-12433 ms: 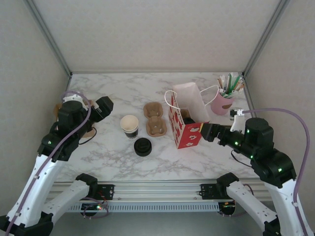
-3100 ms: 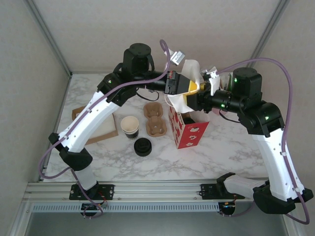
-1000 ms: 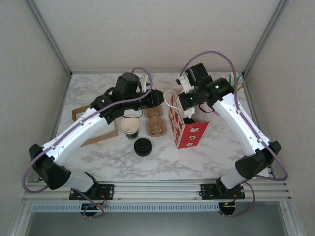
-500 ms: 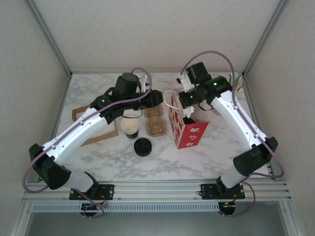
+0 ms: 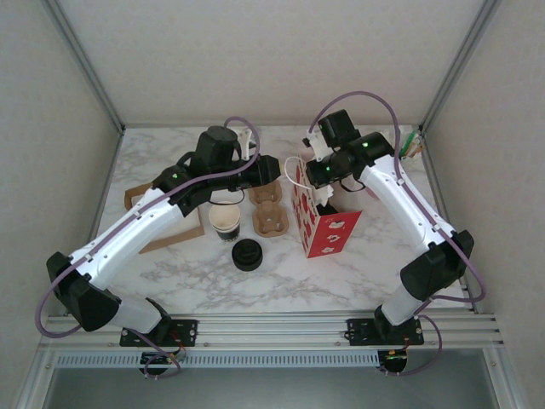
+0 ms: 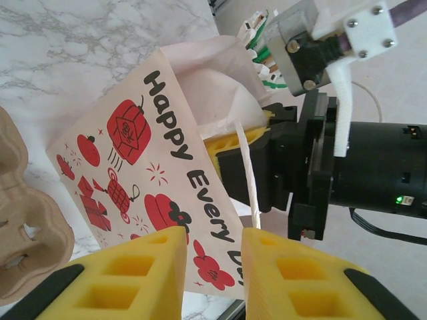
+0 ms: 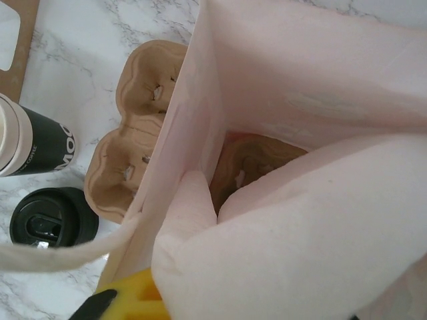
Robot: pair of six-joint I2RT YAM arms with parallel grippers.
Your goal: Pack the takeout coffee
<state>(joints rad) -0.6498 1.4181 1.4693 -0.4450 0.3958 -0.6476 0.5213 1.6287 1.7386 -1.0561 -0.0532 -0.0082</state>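
The takeout coffee is the lidless dark cup. A red-and-white paper bag (image 5: pixel 326 226) reading "Happy Every Day" (image 6: pixel 143 160) stands open at centre right. My left gripper (image 5: pixel 271 169) (image 6: pixel 213 232) hovers at the bag's left side, its yellow jaws apart, and the bag's white cord handle (image 6: pixel 245 167) runs down to the right finger's inner edge. My right gripper (image 5: pixel 318 175) is at the bag's mouth. One of its yellow fingers (image 7: pixel 127 299) shows under the white napkin it holds, the rest hidden. Something brown (image 7: pixel 257 160) lies in the bag's bottom.
The lidless dark cup (image 5: pixel 224 218) (image 7: pixel 33 147) stands left of a brown cardboard cup carrier (image 5: pixel 268 209) (image 7: pixel 133 133). A loose black lid (image 5: pixel 247 254) (image 7: pixel 53 219) lies in front. A flat brown paper piece (image 5: pixel 166 226) is at the left and a cup of pens (image 5: pixel 410 143) at the back right.
The right arm has swung its gripper left to the bag's mouth. The left arm has swung across toward the bag. Cup, lid and carrier have not moved.
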